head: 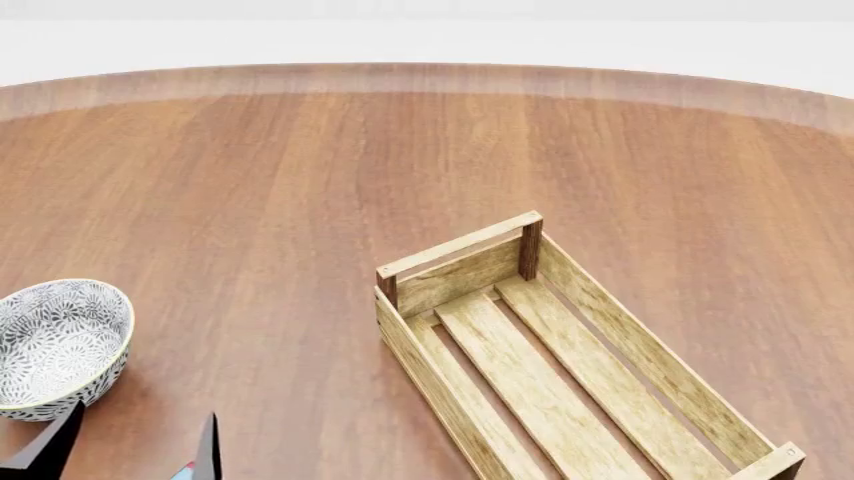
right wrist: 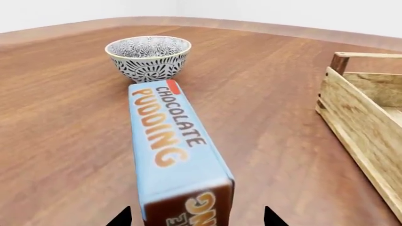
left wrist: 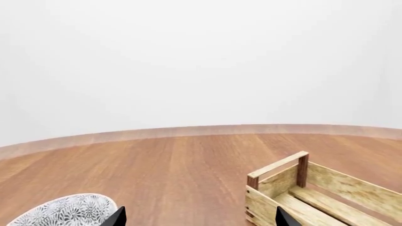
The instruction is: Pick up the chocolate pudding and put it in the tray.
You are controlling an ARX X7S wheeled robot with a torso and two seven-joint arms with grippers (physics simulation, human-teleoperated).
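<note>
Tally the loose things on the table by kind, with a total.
Pudding cartons: 1
Bowls: 1
Wooden trays: 1
Total: 3

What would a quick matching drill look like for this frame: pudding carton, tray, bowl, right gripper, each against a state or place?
Things:
1. chocolate pudding
2. tray
3. bowl
4. right gripper

States:
A. empty, slatted wood floor bare
B. fingers spread either side of the carton's near end, not closed
C. standing on its narrow side on the table, blue face up
D. patterned, upright, just beyond the carton's far end

Pairs: 1-C, 2-A, 3-D, 4-B
</note>
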